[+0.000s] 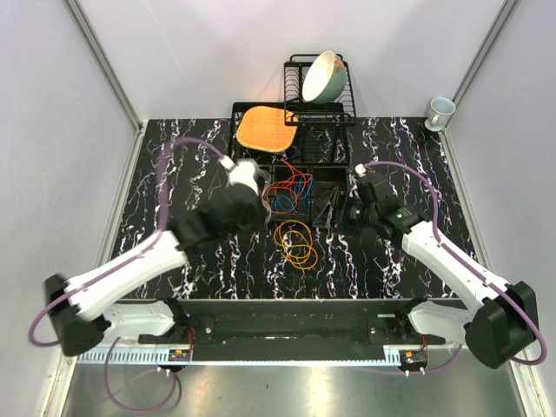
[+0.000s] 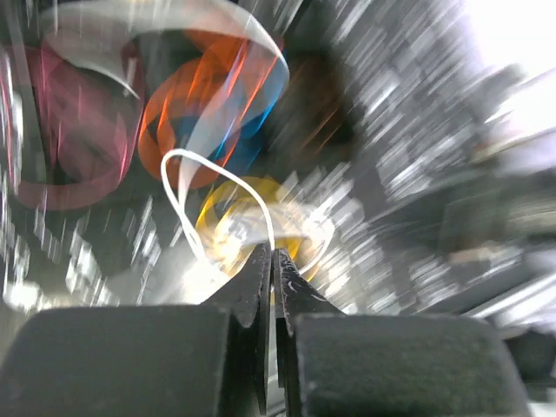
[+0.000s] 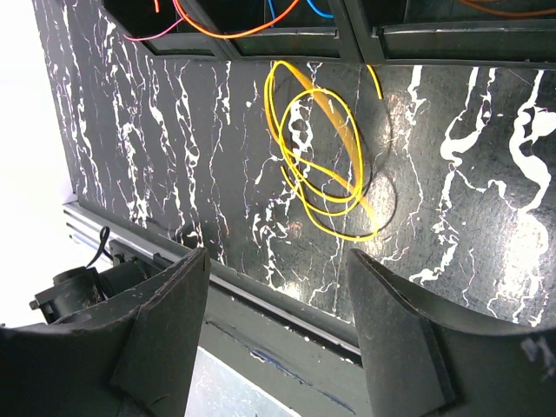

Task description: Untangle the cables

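Nearest me, the right claw [image 3: 274, 256] hangs with its two black, matte fingers spread wide and nothing between them, over the glossy black, white-veined marble-look tabletop [image 1: 174, 165]. Just beyond it lies a loose coil of thin yellow-orange wire [image 3: 323, 165], several slack loops overlapping flat on the surface. Because those loops cross one another, I'd guess a claw dropping there would catch more than one strand and drag the lot as a bundle.

Further in, the left claw [image 2: 272, 257] is pinched tight on a thin white wire [image 2: 178, 151] that arches up from its fingertips in a springy loop. That wrist view is badly blurred. The strand is slim and slick and held right at the tips, so it could well slip free. If its far end is caught under the others, a pull might tighten a knot or haul its neighbours along.

Behind that, a nest of red, blue and orange wires [image 1: 291, 193] sits in a black bar-framed tray [image 3: 287, 36], and its rim could snag a loop being lifted out.

Farthest off, well apart from the work, are an orange woven mat [image 1: 265, 128] and a black wire dish rack [image 1: 334, 104] holding a tilted cream bowl [image 1: 323, 76].
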